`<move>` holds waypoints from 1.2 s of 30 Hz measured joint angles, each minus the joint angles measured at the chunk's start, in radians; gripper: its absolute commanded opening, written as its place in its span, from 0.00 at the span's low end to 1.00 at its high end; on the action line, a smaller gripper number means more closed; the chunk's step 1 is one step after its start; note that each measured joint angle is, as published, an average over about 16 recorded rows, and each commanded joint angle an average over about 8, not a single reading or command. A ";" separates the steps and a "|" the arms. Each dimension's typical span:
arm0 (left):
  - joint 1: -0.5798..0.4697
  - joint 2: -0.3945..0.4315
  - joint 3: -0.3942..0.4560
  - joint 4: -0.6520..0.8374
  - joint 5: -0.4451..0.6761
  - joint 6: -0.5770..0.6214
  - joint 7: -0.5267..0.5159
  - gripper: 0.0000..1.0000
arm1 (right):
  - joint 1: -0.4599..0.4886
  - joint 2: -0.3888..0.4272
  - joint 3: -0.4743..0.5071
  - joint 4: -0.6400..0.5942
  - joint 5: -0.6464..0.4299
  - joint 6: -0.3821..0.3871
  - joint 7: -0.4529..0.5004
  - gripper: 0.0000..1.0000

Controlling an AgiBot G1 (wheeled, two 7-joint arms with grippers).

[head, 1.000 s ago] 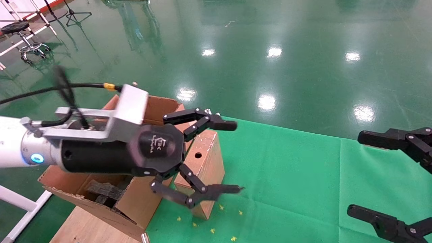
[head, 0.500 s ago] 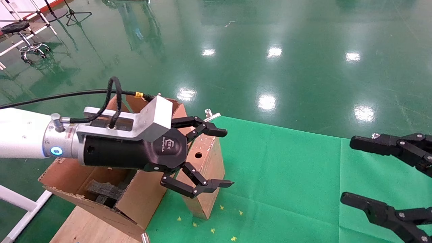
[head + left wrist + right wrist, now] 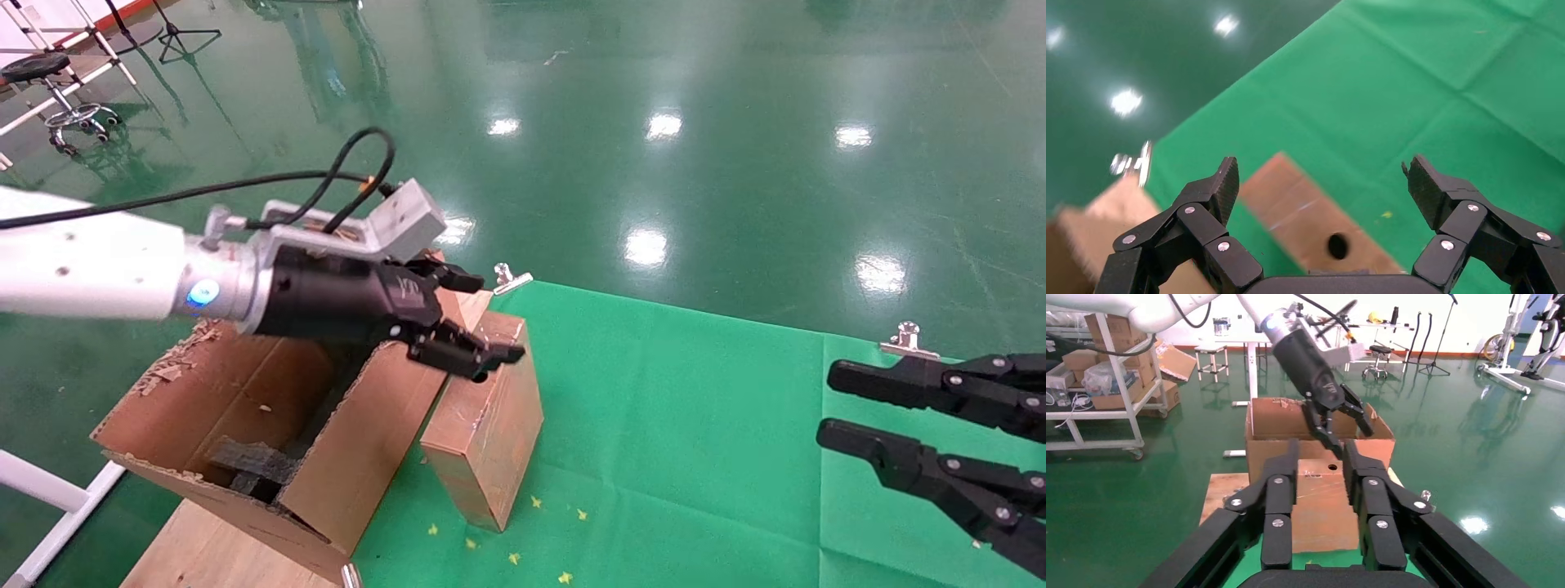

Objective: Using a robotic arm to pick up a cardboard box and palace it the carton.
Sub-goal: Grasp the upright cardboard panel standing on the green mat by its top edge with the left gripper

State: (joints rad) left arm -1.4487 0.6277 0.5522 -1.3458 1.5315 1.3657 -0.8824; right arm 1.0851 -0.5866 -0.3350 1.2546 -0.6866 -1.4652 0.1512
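Beside the carton [image 3: 245, 408], leaning against its wall on the green cloth [image 3: 695, 425], stands the cardboard box [image 3: 486, 425] — brown, glossy, one round hole. The carton holds dark foam blocks [image 3: 245, 465]. The robotic arm's left gripper [image 3: 482, 318] hovers over the box — fingers spread, empty. The right gripper [image 3: 825, 408] sits parked well away, fingers slightly parted.

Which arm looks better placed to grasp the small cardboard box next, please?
Left. The left hand hovers open directly above the cardboard box, beside the carton. The right hand sits far across the green cloth.
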 measured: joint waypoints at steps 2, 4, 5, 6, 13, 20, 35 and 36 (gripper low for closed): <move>-0.037 0.021 0.024 -0.001 0.055 0.017 -0.097 1.00 | 0.000 0.000 0.000 0.000 0.000 0.000 0.000 0.00; -0.071 0.043 0.047 -0.002 0.104 0.040 -0.187 1.00 | 0.000 0.000 0.000 0.000 0.000 0.000 0.000 0.00; -0.087 0.053 0.058 -0.002 0.125 0.054 -0.229 1.00 | 0.000 0.000 0.000 0.000 0.000 0.000 0.000 0.00; -0.102 0.064 0.069 -0.002 0.144 0.067 -0.268 1.00 | 0.000 0.000 0.000 0.000 0.000 0.000 0.000 0.00; -0.176 0.130 0.144 -0.004 0.237 0.151 -0.476 1.00 | 0.000 0.000 0.000 0.000 0.000 0.000 0.000 0.00; -0.200 0.174 0.215 -0.006 0.288 0.177 -0.574 1.00 | 0.000 0.000 0.000 0.000 0.000 0.000 0.000 0.00; -0.196 0.206 0.300 -0.008 0.316 0.158 -0.629 1.00 | 0.000 0.000 0.000 0.000 0.000 0.000 0.000 0.08; -0.196 0.206 0.302 -0.008 0.316 0.157 -0.629 1.00 | 0.000 0.000 0.000 0.000 0.000 0.000 0.000 0.20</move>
State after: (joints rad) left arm -1.6447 0.8340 0.8539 -1.3542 1.8471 1.5228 -1.5118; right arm 1.0851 -0.5865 -0.3352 1.2544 -0.6864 -1.4649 0.1510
